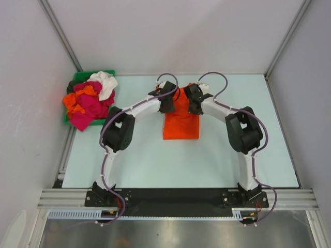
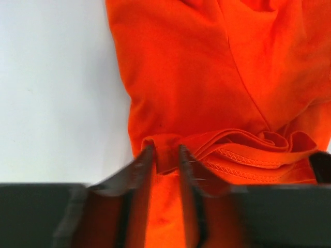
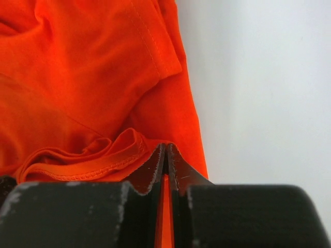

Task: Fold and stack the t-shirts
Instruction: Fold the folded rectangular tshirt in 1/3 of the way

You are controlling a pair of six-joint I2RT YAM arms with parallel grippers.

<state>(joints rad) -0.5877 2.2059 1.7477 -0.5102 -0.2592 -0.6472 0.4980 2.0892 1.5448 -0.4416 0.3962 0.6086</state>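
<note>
The pale desk [image 1: 155, 160] carries an orange shirt [image 1: 181, 121] near its middle, towards the far side. The shirt lies folded into a tall narrow strip, its near end flat and square and its middle bunched up between the two hands.

At the desk's far left corner stands a green bin [image 1: 76, 78], heaped with other shirts [image 1: 90, 101] in crimson, orange and white, some spilling over the near rim.

The left hand [image 1: 168, 107] is at the strip's left edge, about midway along. Its fingers [image 2: 147, 160] stand a little apart, with a rumpled fold of the stitched edge between them.

The right hand [image 1: 195, 106] is at the right edge, about midway along. Its jaws are pressed together, with a thin sliver of orange cloth pinched between them, next to the shirt's right edge.
</note>
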